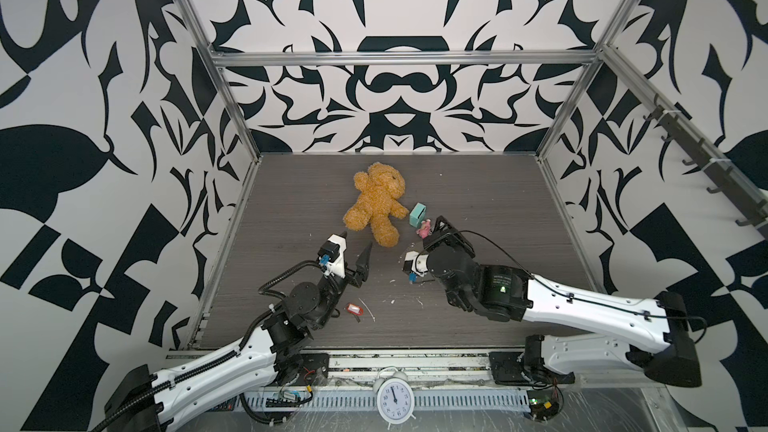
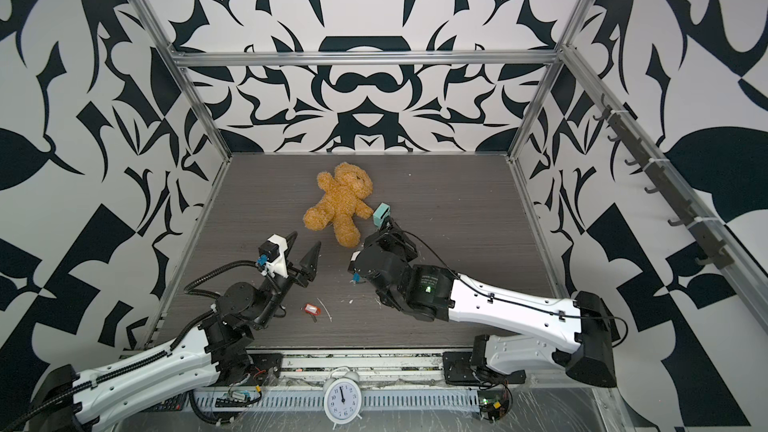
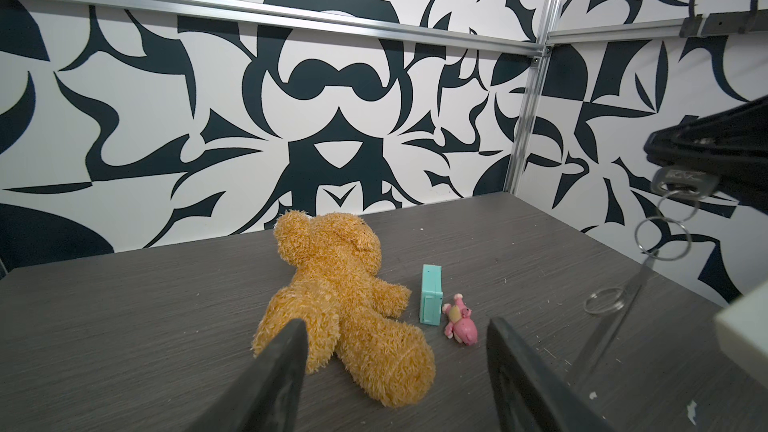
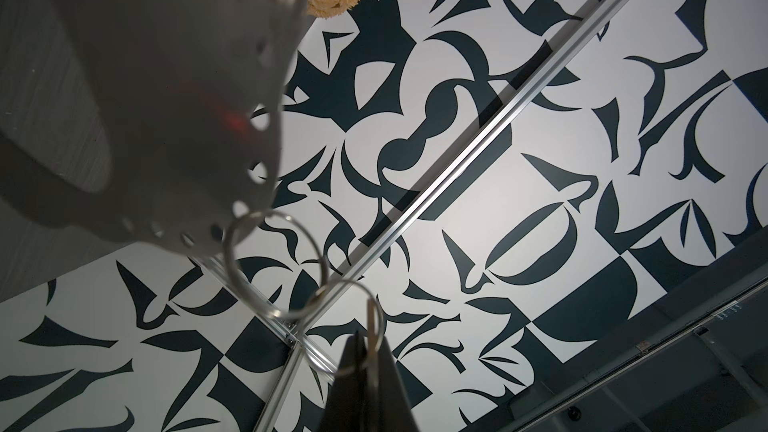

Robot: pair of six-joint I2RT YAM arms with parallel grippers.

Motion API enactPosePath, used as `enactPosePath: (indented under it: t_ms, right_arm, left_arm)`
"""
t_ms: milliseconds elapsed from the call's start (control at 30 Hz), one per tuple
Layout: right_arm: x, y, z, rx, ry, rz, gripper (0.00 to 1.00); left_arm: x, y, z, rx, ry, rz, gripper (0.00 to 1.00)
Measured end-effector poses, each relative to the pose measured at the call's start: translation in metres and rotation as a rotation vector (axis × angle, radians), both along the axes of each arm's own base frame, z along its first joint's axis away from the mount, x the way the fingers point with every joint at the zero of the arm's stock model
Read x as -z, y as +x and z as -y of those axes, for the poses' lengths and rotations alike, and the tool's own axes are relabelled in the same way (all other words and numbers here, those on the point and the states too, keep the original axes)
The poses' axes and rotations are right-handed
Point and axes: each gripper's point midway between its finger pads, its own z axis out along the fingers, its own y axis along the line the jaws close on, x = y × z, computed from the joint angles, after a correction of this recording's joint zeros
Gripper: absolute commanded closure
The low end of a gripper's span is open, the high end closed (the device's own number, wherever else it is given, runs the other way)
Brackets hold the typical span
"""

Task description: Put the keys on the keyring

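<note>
The left gripper point(image 1: 354, 248) hovers over the table point(image 1: 498, 201) in the lower middle of both top views, a little left of centre. Its two black fingers are spread wide with nothing between them. The left wrist view shows the same gap, with the bare fingers point(image 3: 286, 367) framing the scene beyond.

The right gripper point(image 1: 438, 222) sits just right of centre in both top views, raised above the table and pointing up the frame. Its jaws are pressed together, pinching the keyring point(image 3: 663, 238). The left wrist view shows a small silver metal piece clamped at the tips, with linked silver rings hanging below it. In the right wrist view the rings point(image 4: 274, 263) run from the closed tips to a grey strap point(image 4: 166, 97) with holes along its edge. The strap is blurred there. In the top views the rings cannot be made out.

The red tag point(image 1: 353, 308), with its white window, lies flat on the table in the lower middle of both top views. It is just right of the left arm's wrist, apart from both grippers.

A teddy bear point(image 1: 376, 205) lies at the centre. A teal box point(image 1: 419, 214) and a pink toy point(image 1: 424, 229) sit just right of it, close to the right gripper
</note>
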Motion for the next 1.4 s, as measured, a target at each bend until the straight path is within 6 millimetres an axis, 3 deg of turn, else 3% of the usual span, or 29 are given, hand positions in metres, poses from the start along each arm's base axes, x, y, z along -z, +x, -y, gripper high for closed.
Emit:
enactPosePath:
  t_ms: [300,533,767,1133,1400]
  right_arm:
    - [0.014,-0.003,-0.016,-0.027,0.165,-0.080,1.00]
    - [-0.003,-0.015,-0.041,-0.043,0.718,-0.232,1.00]
    - [-0.018,-0.023,-0.045,-0.040,1.135,-0.339,1.00]
    - [0.007,-0.018,-0.051,0.055,1.449,-0.474,1.00]
    - [0.032,-0.016,-0.053,0.096,1.533,-0.501,1.00]
  left_arm:
    - [-0.004,-0.002,-0.004,-0.006,-0.013,0.007,0.29]
    - [-0.005,-0.002,-0.006,-0.009,-0.018,0.009,0.29]
    - [-0.006,-0.002,-0.007,-0.015,-0.020,0.010,0.29]
    - [-0.009,-0.002,-0.010,-0.024,-0.032,0.015,0.29]
    - [-0.010,-0.002,-0.011,-0.026,-0.034,0.016,0.29]
